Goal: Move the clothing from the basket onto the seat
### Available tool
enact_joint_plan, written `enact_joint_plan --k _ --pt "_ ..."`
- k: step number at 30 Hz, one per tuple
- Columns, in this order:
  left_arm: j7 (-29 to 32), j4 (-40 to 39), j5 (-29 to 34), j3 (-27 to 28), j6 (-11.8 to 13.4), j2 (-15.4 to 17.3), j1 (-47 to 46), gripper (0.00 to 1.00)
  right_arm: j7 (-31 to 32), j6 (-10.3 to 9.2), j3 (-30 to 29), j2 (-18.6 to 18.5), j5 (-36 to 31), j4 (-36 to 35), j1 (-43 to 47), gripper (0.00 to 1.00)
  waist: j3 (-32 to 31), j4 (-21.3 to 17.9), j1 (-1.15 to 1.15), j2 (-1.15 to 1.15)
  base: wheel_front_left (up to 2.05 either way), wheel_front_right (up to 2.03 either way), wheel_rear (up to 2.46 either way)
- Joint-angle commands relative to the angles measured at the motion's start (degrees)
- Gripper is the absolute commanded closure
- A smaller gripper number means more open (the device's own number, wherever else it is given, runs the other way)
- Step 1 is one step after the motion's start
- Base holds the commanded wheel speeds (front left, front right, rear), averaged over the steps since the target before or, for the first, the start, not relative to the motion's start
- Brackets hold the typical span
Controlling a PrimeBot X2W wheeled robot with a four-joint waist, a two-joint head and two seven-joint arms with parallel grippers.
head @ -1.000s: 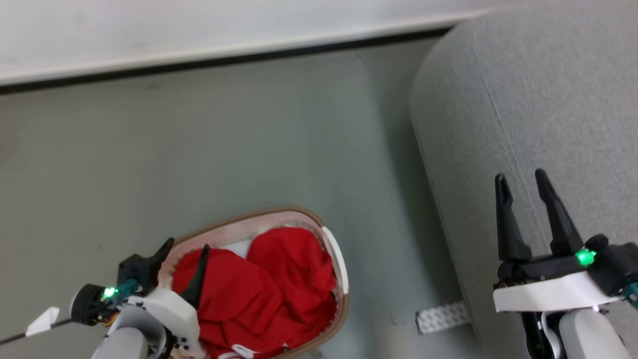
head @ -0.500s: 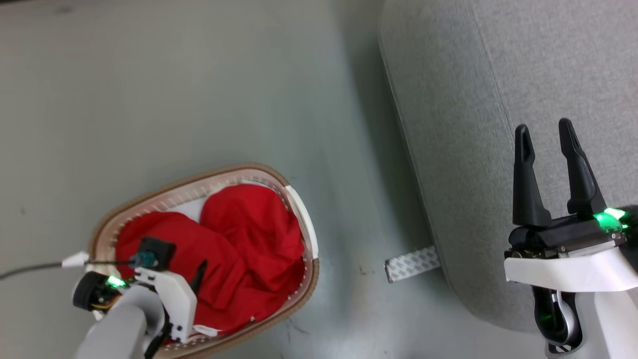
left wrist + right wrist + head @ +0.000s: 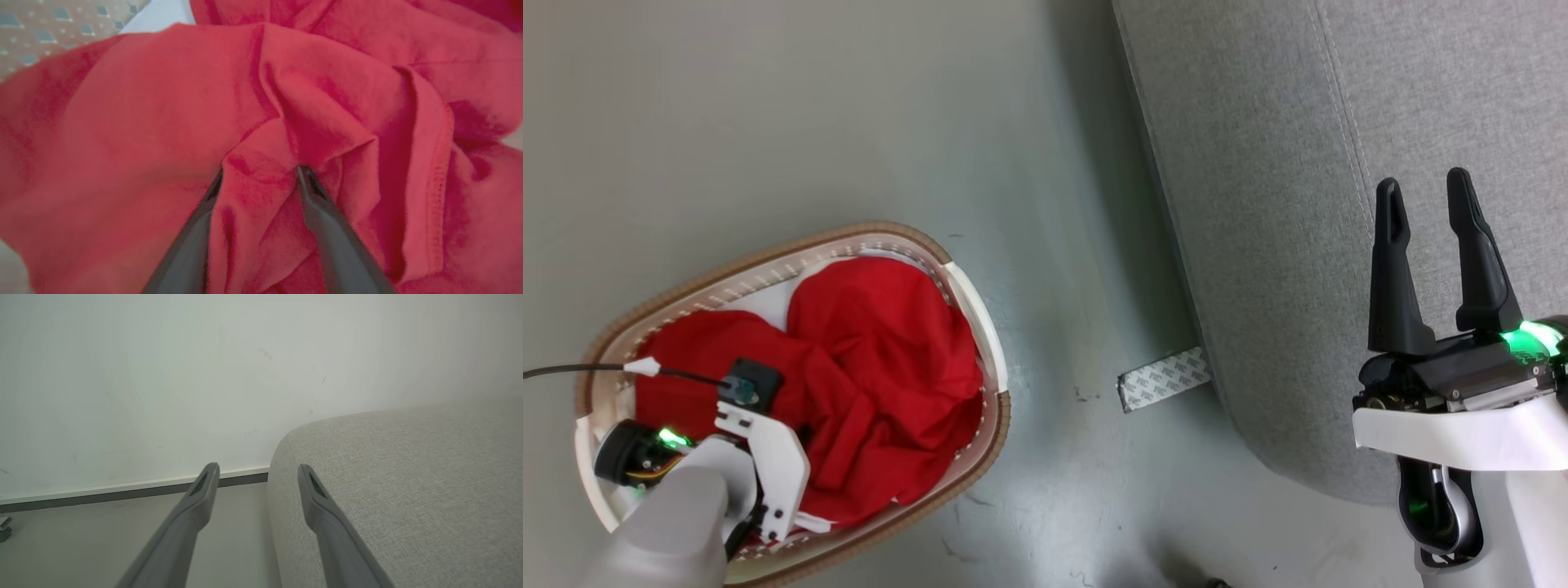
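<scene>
Two bright red garments, the clothing (image 3: 882,327), lie bunched in the cream basket with a brown rim (image 3: 874,229) on the floor at lower left. My left arm's wrist (image 3: 760,441) hangs over the nearer garment and hides the fingers. In the left wrist view my left gripper (image 3: 259,173) stands open, its tips pressed into the red clothing (image 3: 163,102) with a raised fold between them. My right gripper (image 3: 1423,184) is open and holds nothing above the light grey seat (image 3: 1298,163). In the right wrist view the right gripper (image 3: 257,469) points past the seat's rounded corner (image 3: 408,477).
A pale cloth pad (image 3: 768,298) shows under the garments at the basket's far side. A patterned white strip (image 3: 1164,377) lies on the grey floor by the sofa's base. A black cable with a white tag (image 3: 645,367) crosses the basket's left rim. A white wall with a baseboard (image 3: 122,490) stands beyond.
The head camera has tilted down, so the whole picture shifted. My left gripper has gone from the basket's near rim down into the red clothing. The right gripper stays open over the seat.
</scene>
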Motion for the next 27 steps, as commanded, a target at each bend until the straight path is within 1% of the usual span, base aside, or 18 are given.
enact_joint_plan --k 1,7,13,18,22,27 --pt "-0.1 0.43 -1.36 -0.74 0.12 0.69 -0.83 1.0 0.01 -0.12 0.03 -0.15 0.4 -0.16 -0.76 0.0 0.68 -0.37 -0.01 0.0 0.0 0.0 0.0" --pt "-1.29 0.66 -3.41 -3.17 0.12 0.22 -1.11 1.0 0.01 -0.12 0.02 -0.15 0.43 0.78 -1.09 0.0 -0.07 -0.1 -0.01 0.0 0.0 0.0 0.0" --pt "-3.3 0.72 -5.96 -5.0 0.11 -1.02 -0.65 1.0 0.01 -0.12 -0.24 -0.16 -0.72 1.6 -1.04 0.0 -2.96 1.01 -0.01 0.0 0.0 0.0 0.0" --pt "-6.46 -0.23 -9.61 -5.6 0.11 -4.06 1.5 1.0 0.01 -0.12 -1.08 -0.17 -2.22 2.85 0.29 0.0 -8.57 3.32 -0.01 0.0 0.0 0.0 0.0" --pt "-9.96 -1.52 -12.26 -6.65 0.11 -6.0 3.05 1.0 0.01 -0.12 -1.4 -0.16 -2.85 4.49 1.46 0.0 -13.71 6.16 -0.01 0.0 0.0 0.0 0.0" --pt "-12.78 -4.31 -14.92 -7.89 0.1 -7.19 4.61 1.0 0.01 -0.12 -1.14 -0.2 -4.22 6.51 3.25 0.0 -19.49 9.76 -0.01 0.0 0.0 0.0 0.0"
